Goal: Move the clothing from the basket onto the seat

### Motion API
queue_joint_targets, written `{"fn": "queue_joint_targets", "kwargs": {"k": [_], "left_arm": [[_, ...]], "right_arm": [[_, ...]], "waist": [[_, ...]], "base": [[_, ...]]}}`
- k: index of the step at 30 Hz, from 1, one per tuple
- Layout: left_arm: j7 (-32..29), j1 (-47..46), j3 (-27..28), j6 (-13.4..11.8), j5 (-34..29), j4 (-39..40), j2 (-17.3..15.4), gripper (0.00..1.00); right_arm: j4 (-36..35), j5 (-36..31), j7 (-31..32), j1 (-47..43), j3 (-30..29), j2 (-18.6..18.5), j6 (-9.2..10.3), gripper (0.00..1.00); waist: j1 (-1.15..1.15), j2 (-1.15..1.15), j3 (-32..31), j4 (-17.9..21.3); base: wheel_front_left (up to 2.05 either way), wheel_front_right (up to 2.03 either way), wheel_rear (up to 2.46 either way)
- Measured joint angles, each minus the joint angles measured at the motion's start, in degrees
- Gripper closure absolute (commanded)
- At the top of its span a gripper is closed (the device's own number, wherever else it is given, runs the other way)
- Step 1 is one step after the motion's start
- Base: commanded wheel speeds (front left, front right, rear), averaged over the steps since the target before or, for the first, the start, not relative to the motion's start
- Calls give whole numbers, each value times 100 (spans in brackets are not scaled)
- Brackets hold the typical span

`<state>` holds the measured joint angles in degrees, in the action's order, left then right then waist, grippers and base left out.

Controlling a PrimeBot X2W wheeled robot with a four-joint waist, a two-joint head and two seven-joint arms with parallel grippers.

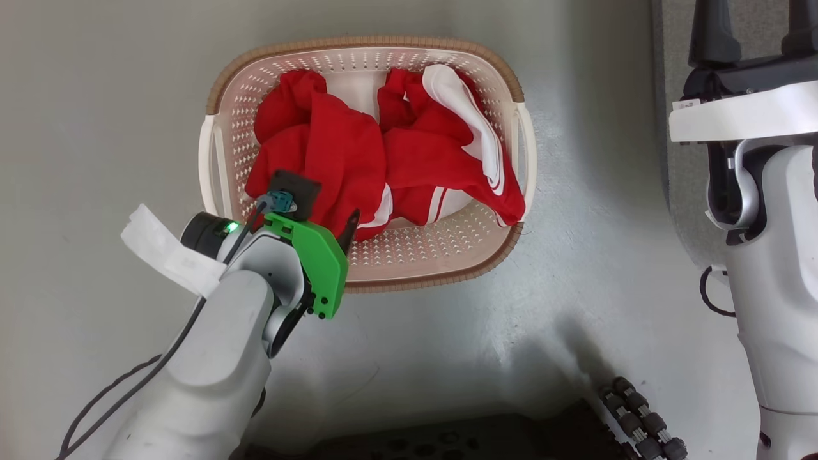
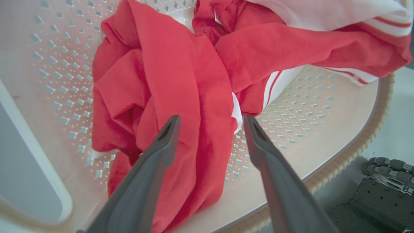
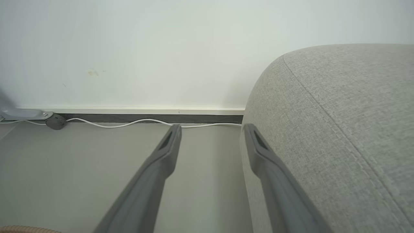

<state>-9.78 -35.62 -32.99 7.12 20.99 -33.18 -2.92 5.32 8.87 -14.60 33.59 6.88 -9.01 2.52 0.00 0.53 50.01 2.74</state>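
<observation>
clothing (image 1: 345, 153): bright red, white stripes | basket (image 1: 415, 249): cream, brown rim | seat (image 3: 339, 129): light grey

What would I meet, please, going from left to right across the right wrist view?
grey leg with a caster wheel → right pincer, its fingers apart → seat

My left arm (image 1: 217, 358) reaches in from the near-left side of the basket (image 1: 447, 276), wrist bent over its near rim. My left gripper (image 2: 210, 120) points down into the basket, its two dark fingers spread wide. My right gripper (image 3: 210, 128) hangs well right of the basket, fingers equally wide and empty.
</observation>
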Motion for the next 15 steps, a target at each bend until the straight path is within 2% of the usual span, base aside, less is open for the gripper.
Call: {"fn": "queue_joint_targets", "kwargs": {"k": [15], "left_arm": [[-85,-145,-136,0,246,-324,45,0]], "right_arm": [[-41,-51,0,-192,-216,-188,-45,0]], "waist": [[0,0,60,-208]], "base": [[0,0,0]]}}
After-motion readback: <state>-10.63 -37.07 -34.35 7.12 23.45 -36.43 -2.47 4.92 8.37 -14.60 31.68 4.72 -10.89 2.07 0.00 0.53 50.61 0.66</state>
